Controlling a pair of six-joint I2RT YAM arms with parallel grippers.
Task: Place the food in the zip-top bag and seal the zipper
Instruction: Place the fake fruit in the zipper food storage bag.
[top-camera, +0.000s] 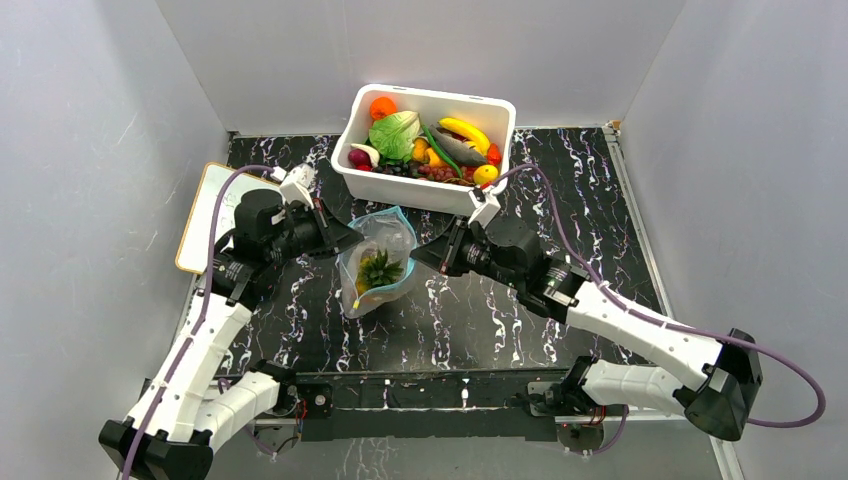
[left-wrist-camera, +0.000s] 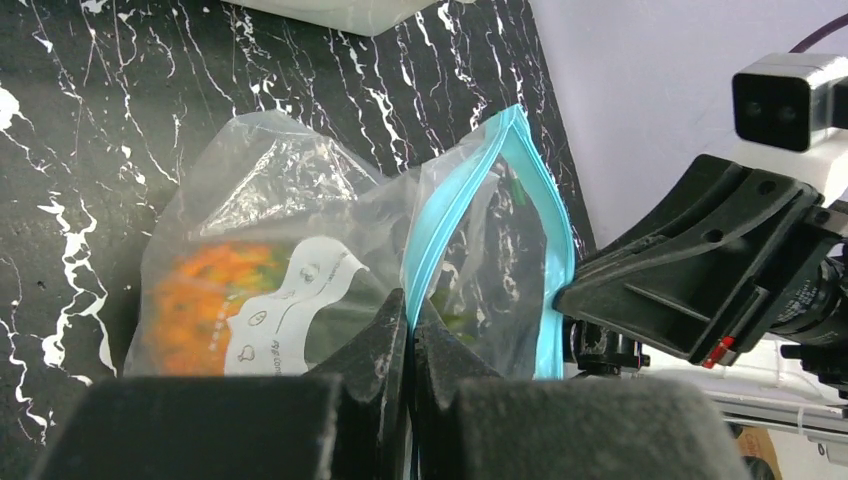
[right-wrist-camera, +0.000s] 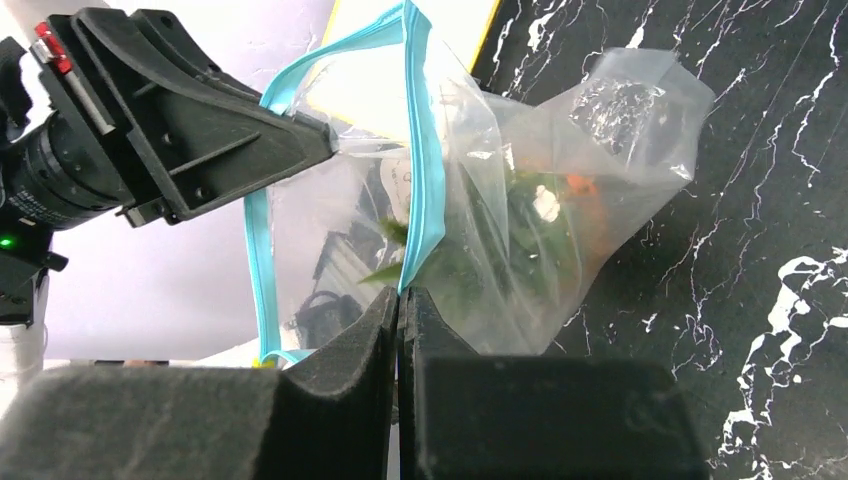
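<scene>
Holding the zip-top bag (top-camera: 378, 262) strung between both pincers, I judge the gaping mouth to be the main risk. If I pull the two sides unevenly, the thin film could slip free, or the bag could tip and spill the pineapple (top-camera: 380, 268) lying below the fingertips. The white tub (top-camera: 400, 188), just beyond them, holds more food (top-camera: 420, 145). The left gripper (left-wrist-camera: 411, 305) is clenched on one side of the zipper (right-wrist-camera: 430, 160). The right gripper (right-wrist-camera: 402, 295) is clamped on the opposite teal edge, with no gap between its fingers.
</scene>
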